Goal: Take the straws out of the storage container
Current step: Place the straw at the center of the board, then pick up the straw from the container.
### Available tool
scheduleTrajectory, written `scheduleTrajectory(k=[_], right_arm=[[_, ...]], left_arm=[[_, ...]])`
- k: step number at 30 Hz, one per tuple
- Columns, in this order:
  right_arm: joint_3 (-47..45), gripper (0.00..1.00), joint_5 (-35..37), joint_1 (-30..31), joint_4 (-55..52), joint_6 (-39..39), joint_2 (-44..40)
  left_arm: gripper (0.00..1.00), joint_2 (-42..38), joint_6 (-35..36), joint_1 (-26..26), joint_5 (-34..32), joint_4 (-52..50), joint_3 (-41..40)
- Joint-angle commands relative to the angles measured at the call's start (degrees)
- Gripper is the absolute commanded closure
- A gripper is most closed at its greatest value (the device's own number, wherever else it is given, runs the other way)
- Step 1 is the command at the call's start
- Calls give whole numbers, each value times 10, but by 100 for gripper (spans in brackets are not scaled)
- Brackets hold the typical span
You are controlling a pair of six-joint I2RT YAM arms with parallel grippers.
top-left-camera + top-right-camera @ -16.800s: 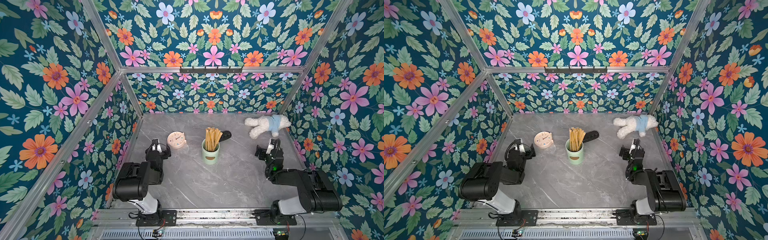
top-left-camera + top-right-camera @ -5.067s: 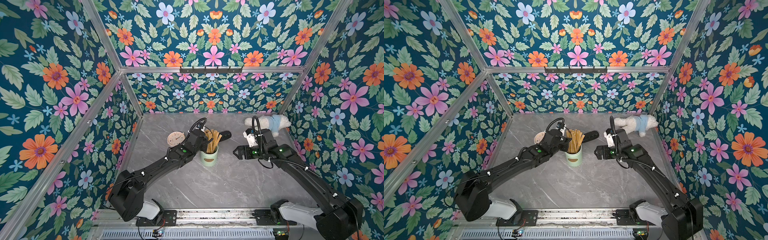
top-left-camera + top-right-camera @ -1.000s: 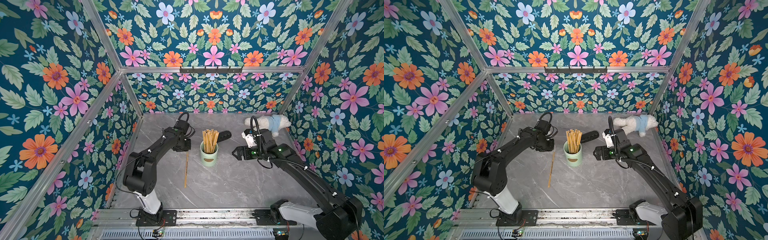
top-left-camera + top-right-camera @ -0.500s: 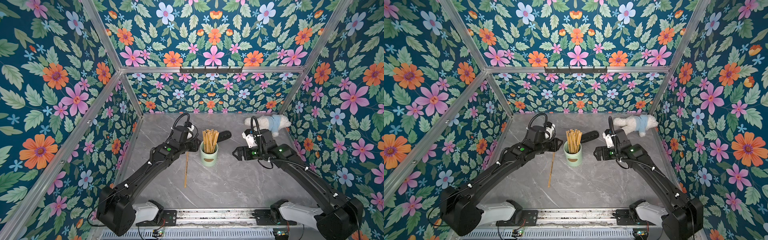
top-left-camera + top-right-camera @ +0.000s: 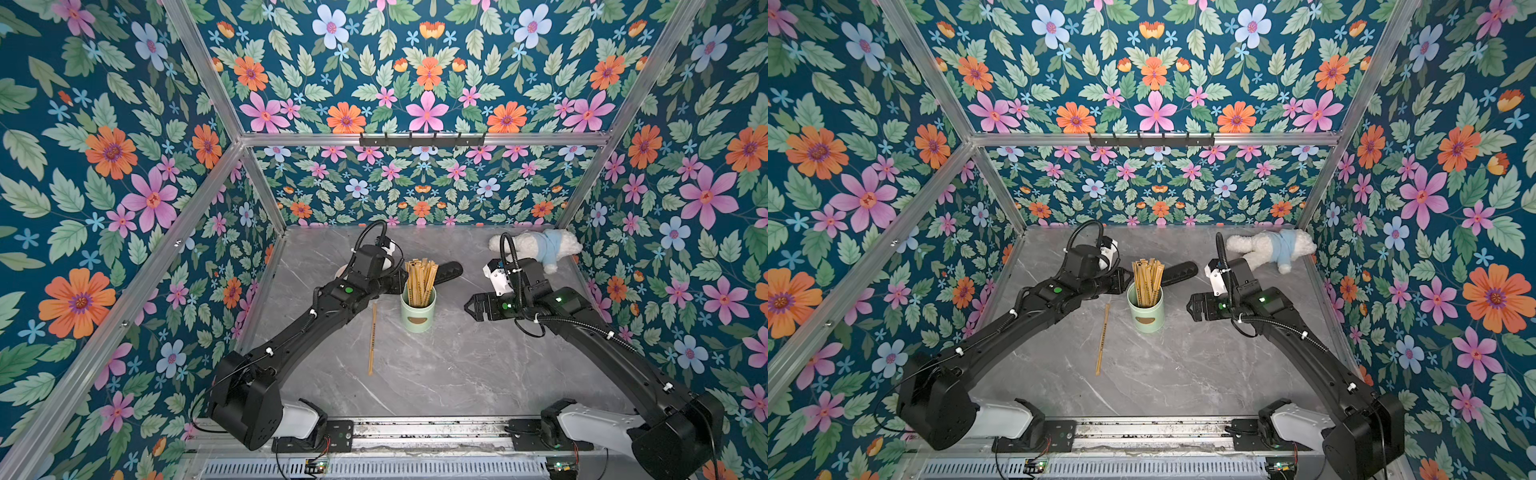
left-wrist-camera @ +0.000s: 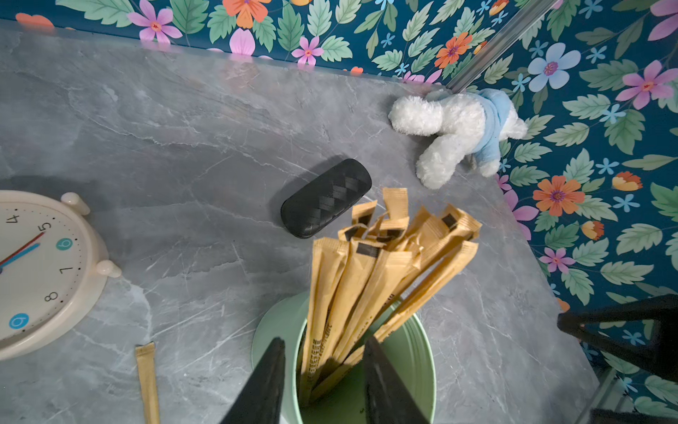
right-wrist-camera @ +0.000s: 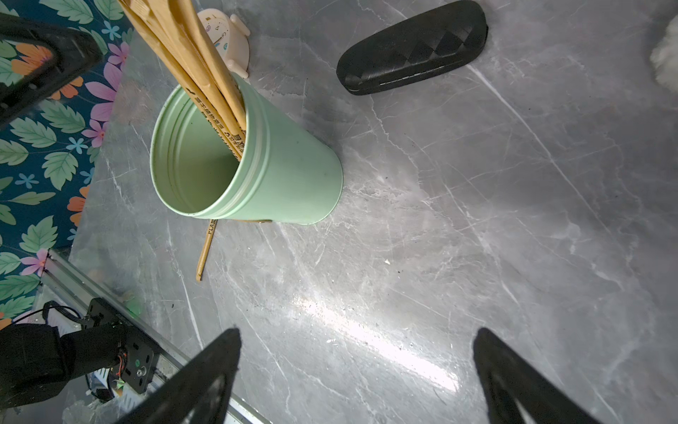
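My left tool [image 6: 324, 341], narrowly parted, straddles the straws [image 6: 370, 279] standing in the mint storage container [image 6: 418, 352]; one loose straw [image 5: 372, 338] lies beside it. My right tool [image 7: 357, 330] gapes wide, empty, nearby.

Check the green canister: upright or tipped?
Upright: the storage container stands on its base, straws sticking up from its open mouth.

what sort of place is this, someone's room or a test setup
Probably a staged robot test cell: floral panels on an aluminium frame box in a marble-look tabletop, and the left arm and right arm are bolted to a front rail.
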Motion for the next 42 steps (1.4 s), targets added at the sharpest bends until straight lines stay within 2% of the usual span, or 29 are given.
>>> scheduleTrajectory(k=[1,27,38,42], right_arm=[[1,1,-3,1,6,-5,3],[-1,1,-3,0,6,-3,7],[-1,1,-2,1,6,-3,11],[0,1,-1,1,6,-3,11]], left_arm=[[62,7,0,0,-7,16,8],[68,67,2,0,-17,30,42],[77,80,4,0,-24,23,53],[83,79,4,0,-26,18,54]])
